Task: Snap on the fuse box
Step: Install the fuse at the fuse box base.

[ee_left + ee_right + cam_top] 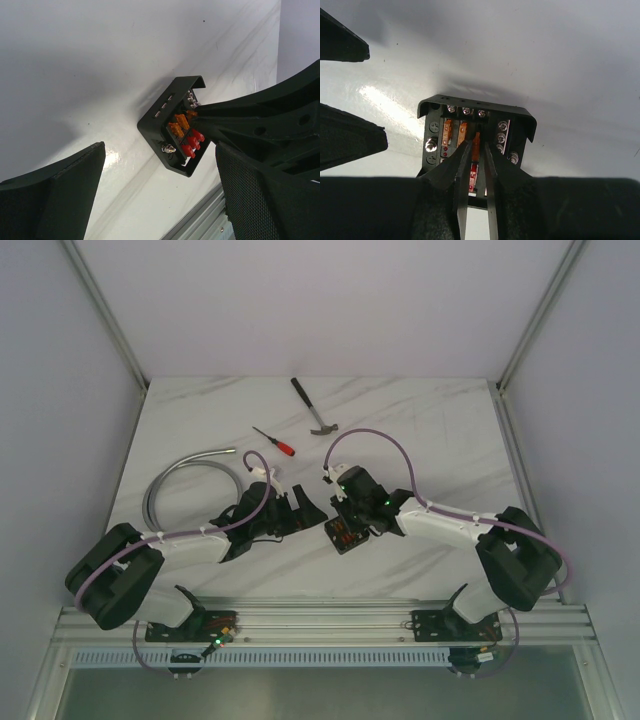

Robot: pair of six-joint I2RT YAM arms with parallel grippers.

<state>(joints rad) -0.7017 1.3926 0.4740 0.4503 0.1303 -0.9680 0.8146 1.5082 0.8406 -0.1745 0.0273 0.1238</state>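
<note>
Black tapering fingers (pixel 454 172) of the right gripper (pixel 476 144) fill the foreground of its wrist view. They are drawn close, leaving only a thin slit, and their tips sit on either side of an orange fuse (pixel 476 146); whether they actually squeeze it I cannot tell. That fuse stands in the fuse box (pixel 470 104), a squarish black plastic tray with a raised, round-cornered wall. It lies flat on the glossy white marbled table (pixel 555 60), directly under those fingertips. Small bright screws (pixel 466 111) line the wall beyond the tips and the strip to their right, and more orange blades stand just left of them. The left gripper (pixel 161 150) is spread wide, and its broad pads (pixel 252 200) carry a fine mesh texture. The box lies just past them, in line with the gap and untouched by them, showing red fuses (pixel 192 142) beside the orange ones. Well beyond both sets of fingers lie a hammer (pixel 315 408), a red-handled screwdriver (pixel 273 441) and, farther left, a curved grey ribbed hose (pixel 185 475).
</note>
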